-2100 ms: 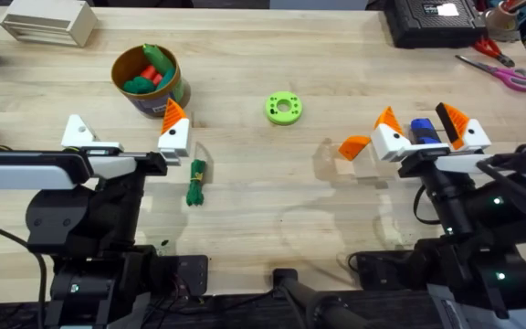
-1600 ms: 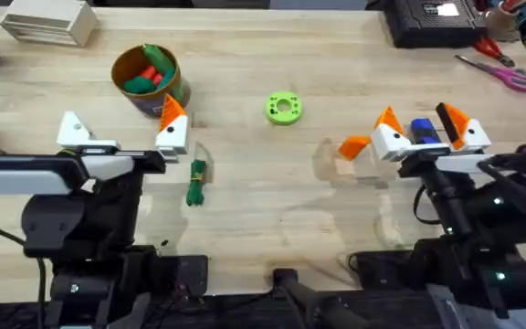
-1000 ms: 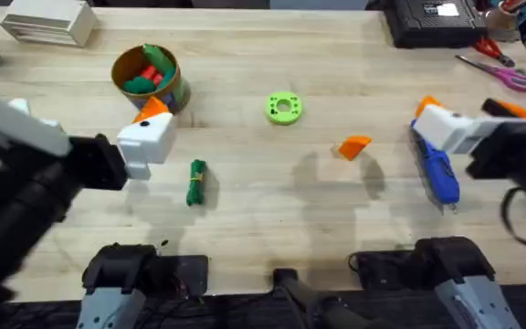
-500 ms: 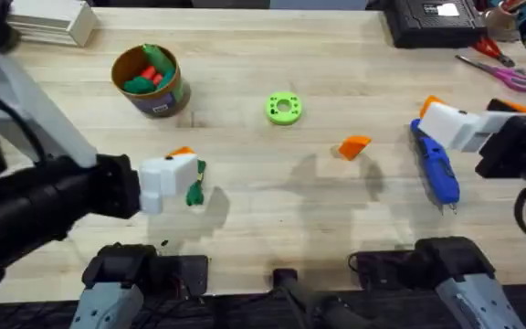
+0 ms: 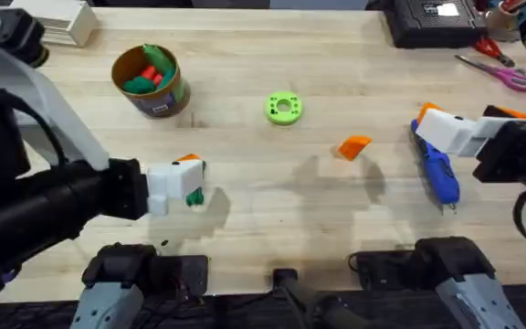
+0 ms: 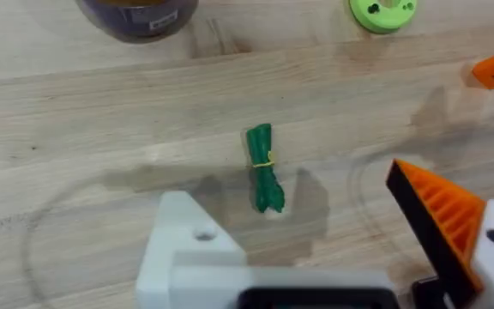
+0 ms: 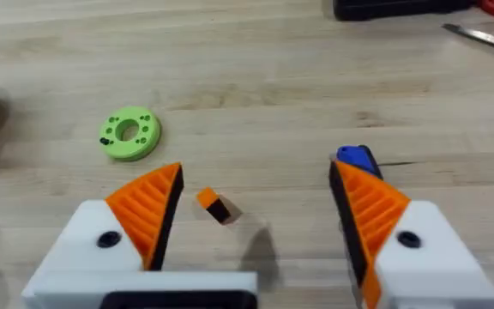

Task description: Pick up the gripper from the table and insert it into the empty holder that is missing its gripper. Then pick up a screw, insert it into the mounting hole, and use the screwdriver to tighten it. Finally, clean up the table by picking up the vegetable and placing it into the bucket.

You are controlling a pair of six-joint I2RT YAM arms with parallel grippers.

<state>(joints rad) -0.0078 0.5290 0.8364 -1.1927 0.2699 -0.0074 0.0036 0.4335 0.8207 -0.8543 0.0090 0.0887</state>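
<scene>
My left gripper [image 5: 183, 177] hangs open just above the small dark green vegetable [image 5: 194, 192] [image 6: 264, 168]. One of its fingers is the bare white holder [image 6: 183, 251]; the other carries an orange tip. The loose orange gripper [image 5: 354, 146] [image 7: 215, 206] lies mid-table. To its right lies the blue screwdriver [image 5: 436, 170] [image 7: 357, 159], with my right gripper [image 5: 471, 117] [image 7: 256, 184] open and empty over its far end. The brown bucket [image 5: 163, 94] stands at the back left with toy vegetables inside. The screw is out of view.
A lime-green ring disc [image 5: 283, 108] [image 7: 129, 133] lies centre-back. Pink-handled scissors [image 5: 499, 69] and a black device [image 5: 427, 20] sit at the back right. A white box [image 5: 48, 20] is at the back left corner.
Both arms rose from their low parked pose. The left gripper swung to the right and came over the vegetable. The right gripper shifted right, leaving the screwdriver and the orange gripper in plain sight.
</scene>
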